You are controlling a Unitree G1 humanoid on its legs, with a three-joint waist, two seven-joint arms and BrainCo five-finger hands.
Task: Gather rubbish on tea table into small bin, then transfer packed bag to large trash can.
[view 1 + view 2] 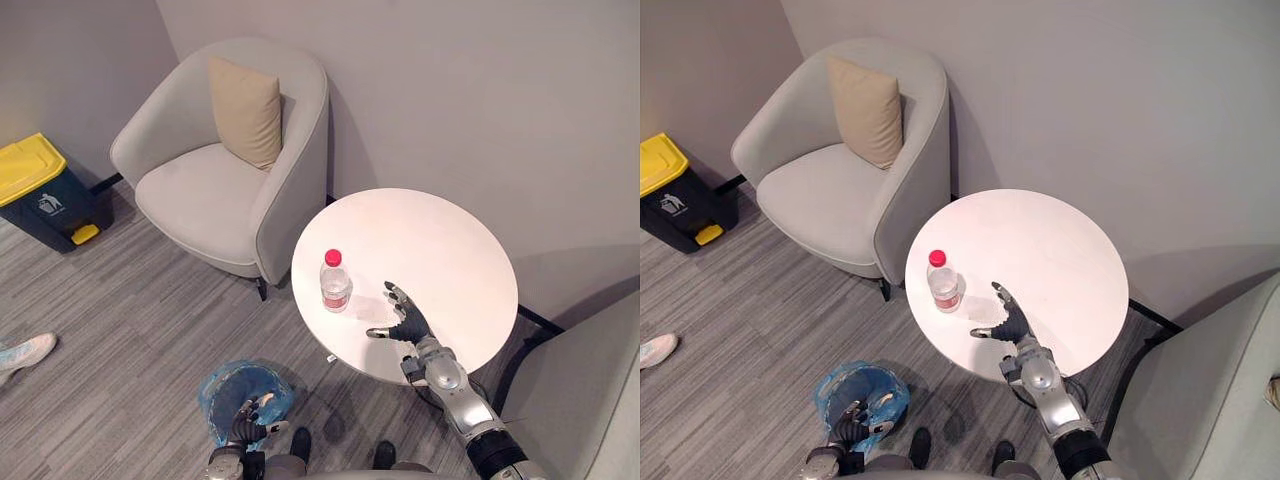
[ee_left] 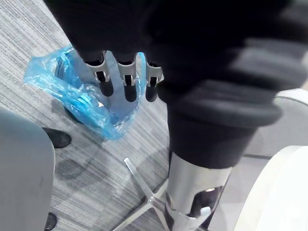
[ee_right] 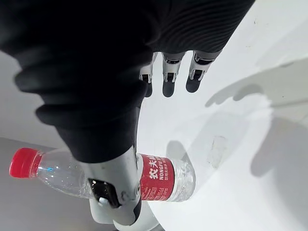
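A clear plastic bottle (image 1: 335,281) with a red cap and red label stands upright near the left edge of the round white tea table (image 1: 440,250). My right hand (image 1: 404,317) hovers open over the table just right of the bottle, fingers straight and thumb spread toward the bottle (image 3: 154,179), not touching it. On the floor below the table's left edge sits the small bin lined with a blue plastic bag (image 1: 240,395). My left hand (image 1: 248,418) hangs above the bag's near rim with relaxed fingers (image 2: 126,81), holding nothing.
A grey armchair (image 1: 225,170) with a beige cushion stands behind the table to the left. The large dark trash can with a yellow lid (image 1: 40,190) is at the far left by the wall. A person's shoe (image 1: 25,353) shows at the left edge. Another grey seat (image 1: 580,400) fills the lower right.
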